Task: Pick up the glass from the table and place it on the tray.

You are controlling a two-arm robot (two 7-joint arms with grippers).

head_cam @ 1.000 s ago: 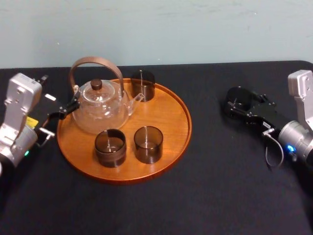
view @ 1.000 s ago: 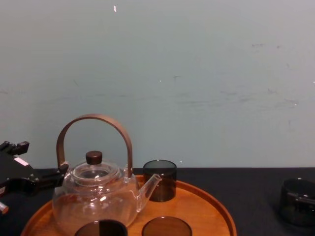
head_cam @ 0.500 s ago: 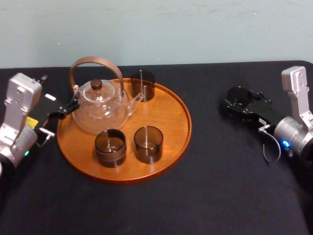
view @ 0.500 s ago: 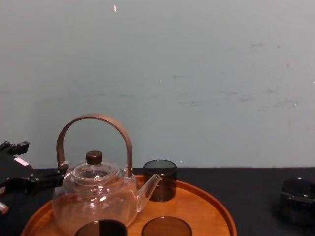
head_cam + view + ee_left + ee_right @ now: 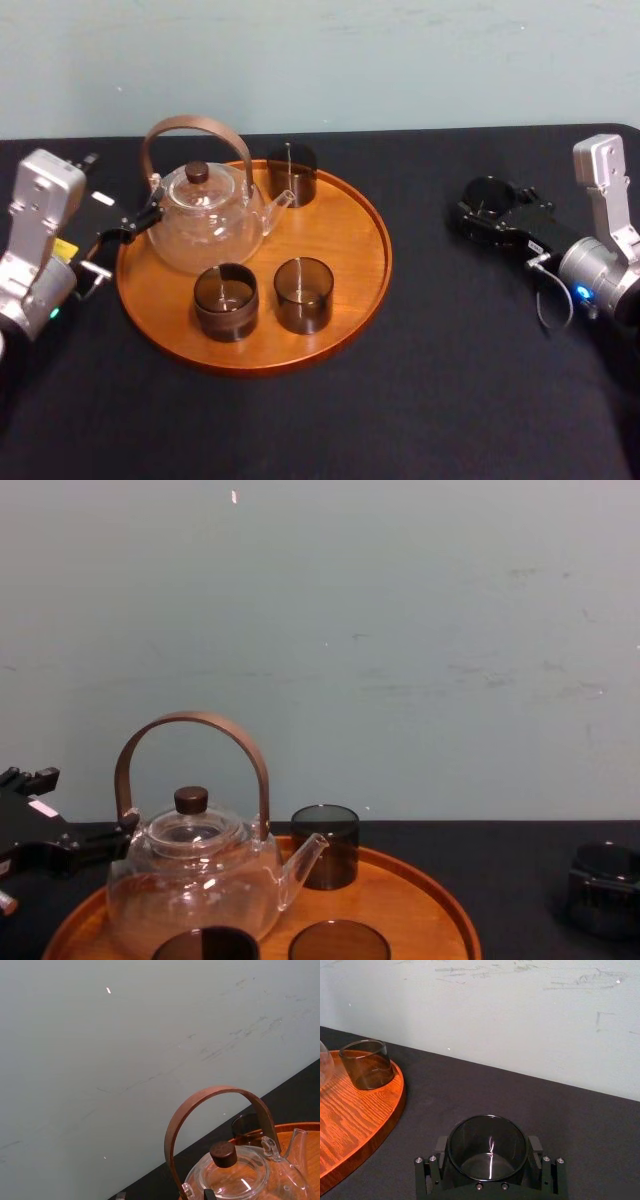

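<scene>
Glass [image 5: 488, 190] – where does it stand?
– On the table [image 5: 430, 330], right of the tray [image 5: 345, 250], between the open right gripper [image 5: 489, 1149] fingers [image 5: 440, 1146]. The wrist view shows that, the head view does too. The left gripper [image 5: 135, 222] hangs beside the teapot [image 5: 205, 215].

Head cam looked down on table [image 5: 440, 400]; chest cam low, facing across to its far edge; both caught tray [image 5: 410, 890].

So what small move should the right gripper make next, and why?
Probably close its fingers: the right gripper seems open around the glass, which stands on the table, apart from the tray. The left gripper sits beside the tray.
</scene>
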